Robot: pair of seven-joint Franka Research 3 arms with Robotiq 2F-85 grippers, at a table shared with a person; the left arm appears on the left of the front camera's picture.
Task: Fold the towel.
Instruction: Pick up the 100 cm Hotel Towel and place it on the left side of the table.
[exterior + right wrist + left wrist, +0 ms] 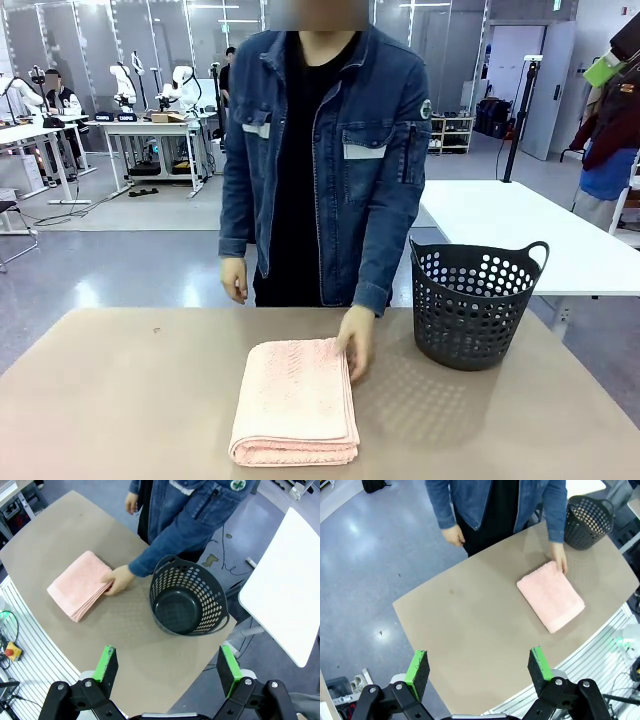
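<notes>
The salmon-pink towel (296, 402) lies folded into a thick rectangle on the tan table, near its front middle. A person in a denim jacket stands at the far side with one hand (357, 342) resting on the towel's far right corner. From high above, the left wrist view has the towel (550, 596) well beyond my left gripper (480, 672), which is open and holds nothing. In the right wrist view the towel (80, 584) lies left of the basket, and my right gripper (167, 670) hangs open and empty above the table.
A dark perforated basket (473, 301) stands empty on the table's right side, close to the person's arm. The tan table (120, 400) has bare room left of the towel. A white table (520, 225) stands behind at the right.
</notes>
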